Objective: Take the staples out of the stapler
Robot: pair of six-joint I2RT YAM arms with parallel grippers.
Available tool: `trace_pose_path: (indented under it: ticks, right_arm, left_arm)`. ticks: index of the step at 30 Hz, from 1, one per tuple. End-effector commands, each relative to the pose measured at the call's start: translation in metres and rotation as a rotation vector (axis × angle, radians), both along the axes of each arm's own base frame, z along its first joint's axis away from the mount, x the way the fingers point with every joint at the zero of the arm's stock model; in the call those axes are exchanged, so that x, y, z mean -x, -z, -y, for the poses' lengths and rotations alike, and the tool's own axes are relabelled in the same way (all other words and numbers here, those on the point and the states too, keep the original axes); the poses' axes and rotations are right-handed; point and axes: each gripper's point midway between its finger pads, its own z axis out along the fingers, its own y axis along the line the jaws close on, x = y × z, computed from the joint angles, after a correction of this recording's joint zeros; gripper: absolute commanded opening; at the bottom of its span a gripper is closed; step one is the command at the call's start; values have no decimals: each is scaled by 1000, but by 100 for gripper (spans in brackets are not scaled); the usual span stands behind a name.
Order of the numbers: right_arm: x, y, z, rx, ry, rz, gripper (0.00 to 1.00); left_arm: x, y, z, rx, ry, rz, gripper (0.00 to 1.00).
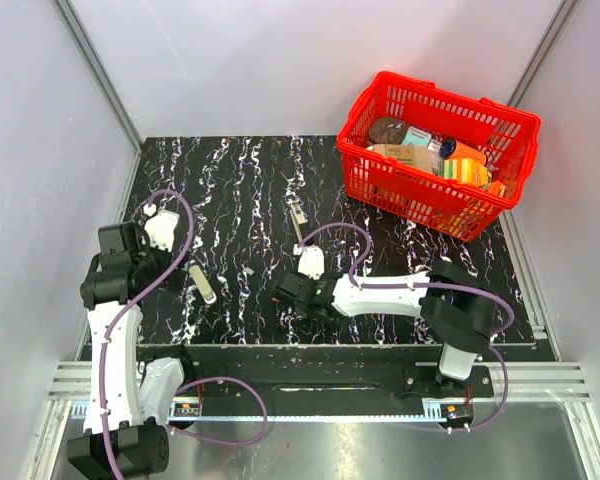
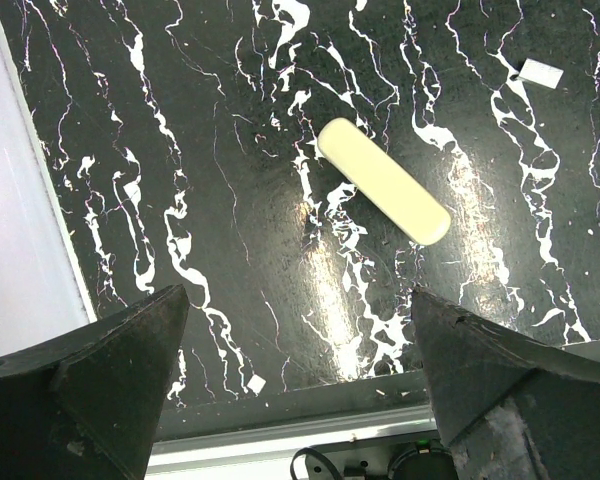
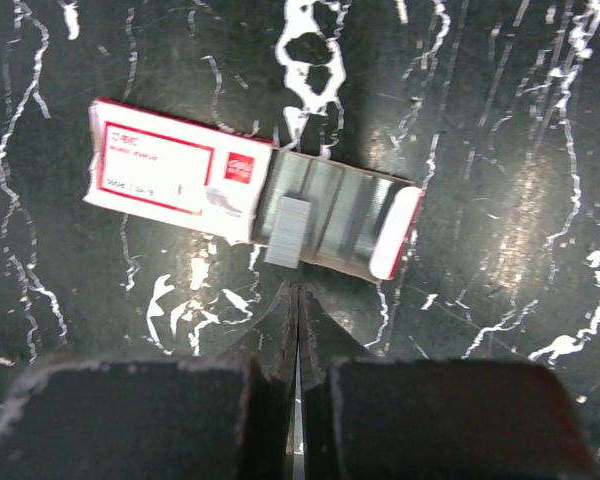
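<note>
A slim pale oblong with a dark edge, apparently the stapler (image 1: 202, 283), lies on the black marbled mat at the left. In the left wrist view it (image 2: 383, 180) looks cream and lies well beyond my open, empty left gripper (image 2: 300, 380). My right gripper (image 3: 298, 292) is shut and empty, its tips just short of a red-and-white box (image 3: 170, 170) that is slid open. A short grey strip of staples (image 3: 288, 232) lies across the box's tray. In the top view the right gripper (image 1: 285, 294) hides the box.
A short grey-and-dark piece (image 1: 298, 214) lies mid-mat; it also shows in the left wrist view (image 2: 540, 72). A red basket (image 1: 375, 185) full of goods stands at the back right. The mat's near edge (image 2: 310, 400) runs just under the left fingers.
</note>
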Motion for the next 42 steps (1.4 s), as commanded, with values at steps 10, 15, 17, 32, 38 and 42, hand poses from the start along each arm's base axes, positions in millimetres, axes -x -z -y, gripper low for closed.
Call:
trace_pose_path:
  ticks: [10,15,17,32,38,42]
  right_arm:
    - [0,-16,-26,-78,-85,16,0]
    - [-5,-12,-28,-59,-89,20,0]
    - [-8,-11,-28,-57,-87,19,0]
    - [-21,-8,-25,-56,-79,20,0]
    - [-21,-12,-32,-76,-98,20,0]
    - [-16,-20,-35,-110,-136,10,0]
  left_arm:
    - [-4,-15,0,-5,3,54,99]
    - [-4,-14,0,-7,5,52,99]
    - [-4,-13,0,-6,5,51,99]
    - [-3,-7,2,7,12,36,99]
    - [-3,-6,3,12,16,34,99]
    - [-3,-8,4,15,22,37,99]
